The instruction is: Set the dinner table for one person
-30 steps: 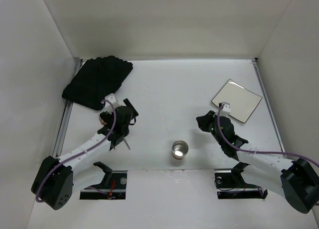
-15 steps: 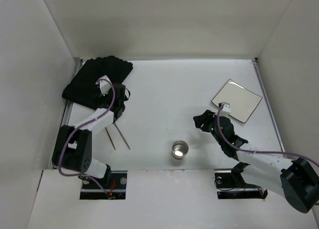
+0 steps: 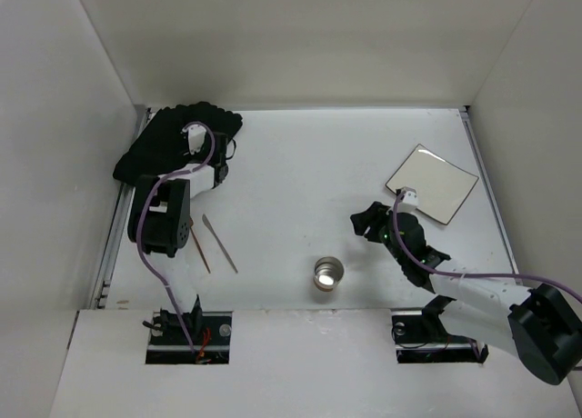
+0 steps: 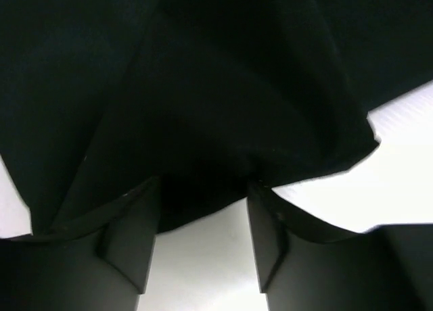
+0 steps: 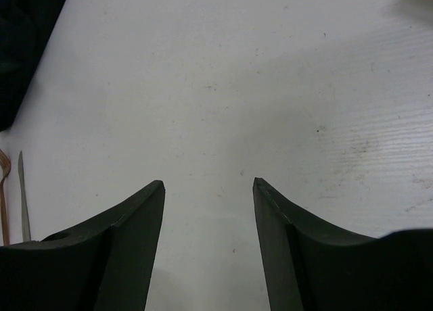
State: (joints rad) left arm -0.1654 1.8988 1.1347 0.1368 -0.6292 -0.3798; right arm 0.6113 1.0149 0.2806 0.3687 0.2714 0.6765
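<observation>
Far left corner: black placemat lies rumpled on the dinner table.
Left claw: at the placemat's edge, fingers parted, gripping nothing.
Right claw: low over bare tabletop, fingers wide apart, empty.
Tabletop: white, spreading beneath both arms.
Plate: far right.
Cup: near edge, centre.

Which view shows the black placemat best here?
Top external: the placemat shows nearly whole in the far left corner of the table, the left arm covering part. The left wrist view shows only dark folds up close; the right wrist view catches just a dark corner.
</observation>
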